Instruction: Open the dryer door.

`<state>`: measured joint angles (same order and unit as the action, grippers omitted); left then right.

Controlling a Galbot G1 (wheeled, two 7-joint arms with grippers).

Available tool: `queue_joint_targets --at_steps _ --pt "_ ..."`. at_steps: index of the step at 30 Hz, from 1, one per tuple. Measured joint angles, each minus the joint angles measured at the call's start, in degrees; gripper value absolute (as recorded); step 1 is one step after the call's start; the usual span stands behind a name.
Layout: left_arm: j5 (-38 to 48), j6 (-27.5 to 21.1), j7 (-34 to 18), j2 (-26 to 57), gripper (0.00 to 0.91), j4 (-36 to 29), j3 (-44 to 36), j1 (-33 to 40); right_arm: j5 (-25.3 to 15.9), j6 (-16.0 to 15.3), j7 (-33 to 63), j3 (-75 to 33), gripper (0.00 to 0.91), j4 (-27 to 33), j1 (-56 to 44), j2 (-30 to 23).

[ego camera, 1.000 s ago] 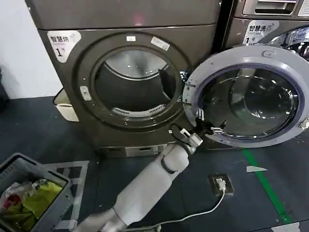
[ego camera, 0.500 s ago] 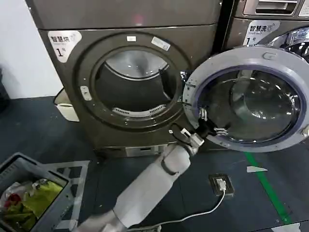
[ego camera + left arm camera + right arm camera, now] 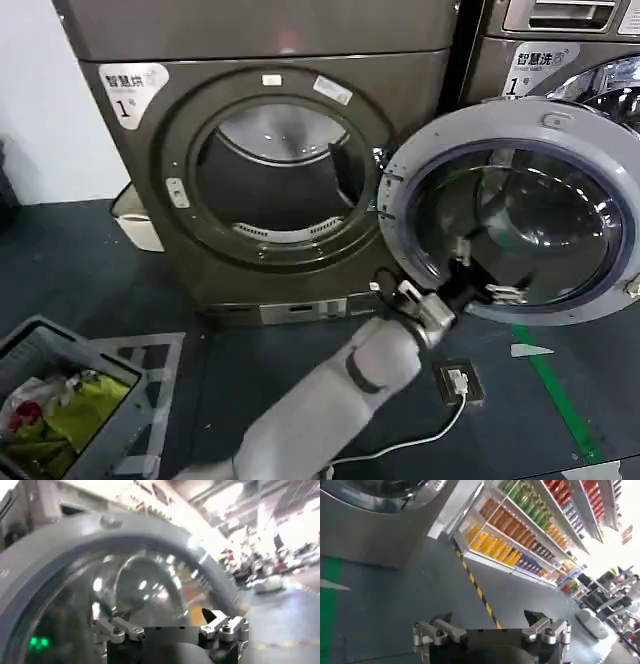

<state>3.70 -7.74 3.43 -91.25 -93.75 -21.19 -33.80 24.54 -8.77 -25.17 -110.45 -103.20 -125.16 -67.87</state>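
Against the open dryer door (image 3: 510, 205), left pincer (image 3: 478, 272) released, fingers spread, holding nothing

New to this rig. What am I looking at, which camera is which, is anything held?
A two-armed robot stands at a dryer. The wide picture is from its head camera; the other two are from cameras on each wrist. The left gripper is at the lower edge of the round door, which stands swung open to the right of the drum. Its fingers are spread, holding nothing. The right gripper hangs open above bare floor, idle. A laundry basket sits lower left.
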Motion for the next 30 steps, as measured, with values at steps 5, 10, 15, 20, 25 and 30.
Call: queue_joint_targets --at_steps 5,10,15,20,25,30 --pt "3.25 -1.63 0.12 11.81 0.907 -8.75 -1.19 -1.62 -0.52 -1.22 -0.21 0.33 0.907 -0.88 1.38 -0.43" --pt "5.46 -0.88 1.71 23.91 0.907 -18.03 0.0 -3.89 -1.72 -2.18 0.48 1.21 0.907 -1.42 2.82 -1.09" --pt "8.56 -0.93 4.67 34.77 0.907 -25.88 4.1 -8.3 -2.22 -1.45 0.49 2.33 0.907 -0.76 4.1 -1.76" --pt "11.83 1.31 6.73 45.11 0.907 -31.16 11.51 -15.23 -2.55 -1.05 0.51 3.43 0.907 0.04 5.38 -1.61" --pt "15.2 2.19 6.8 54.24 0.907 -34.05 20.5 -24.08 -2.55 -1.3 0.58 4.14 0.907 -0.56 6.73 -1.47" --pt "18.39 0.4 3.69 61.79 0.907 -33.62 27.04 -29.84 -2.56 -1.56 0.5 4.46 0.907 -1.6 7.8 -1.87"
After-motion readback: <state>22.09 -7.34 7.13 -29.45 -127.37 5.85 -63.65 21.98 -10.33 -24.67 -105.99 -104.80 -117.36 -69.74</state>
